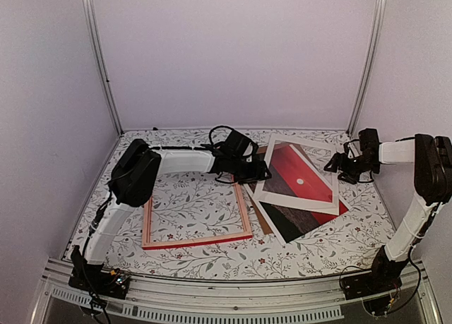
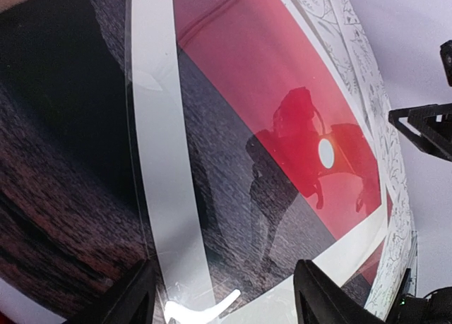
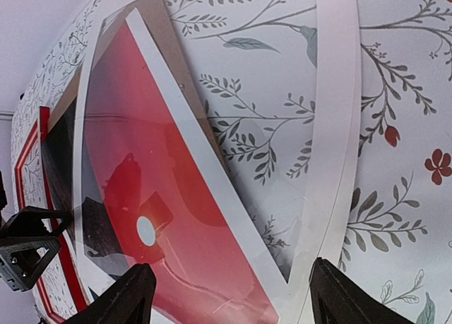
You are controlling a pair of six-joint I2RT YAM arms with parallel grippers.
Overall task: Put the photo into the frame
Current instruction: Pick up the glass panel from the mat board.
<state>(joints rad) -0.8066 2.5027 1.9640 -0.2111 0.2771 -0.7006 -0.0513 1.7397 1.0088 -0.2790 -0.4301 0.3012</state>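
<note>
The frame (image 1: 196, 241) lies flat at the left centre, pale wood side up with red edges; its red rail also shows far left in the right wrist view (image 3: 27, 158). The photo (image 1: 311, 176), red with a white dot and dark brown, lies to its right under a skewed white mat (image 1: 268, 176). My left gripper (image 1: 264, 172) hovers open over the photo's left edge, its jaws (image 2: 222, 304) wide above the dark half (image 2: 233, 197). My right gripper (image 1: 333, 164) is open at the photo's right side, jaws (image 3: 233, 299) over the red half (image 3: 176, 218) and the mat's corner (image 3: 337, 126).
A brown backing board (image 1: 262, 224) pokes out from under the photo's left side. A glossy clear sheet seems to cover the photo, mirroring the grippers. The floral tablecloth (image 1: 212, 267) covers the table. White walls and metal posts (image 1: 99, 56) enclose the back and sides.
</note>
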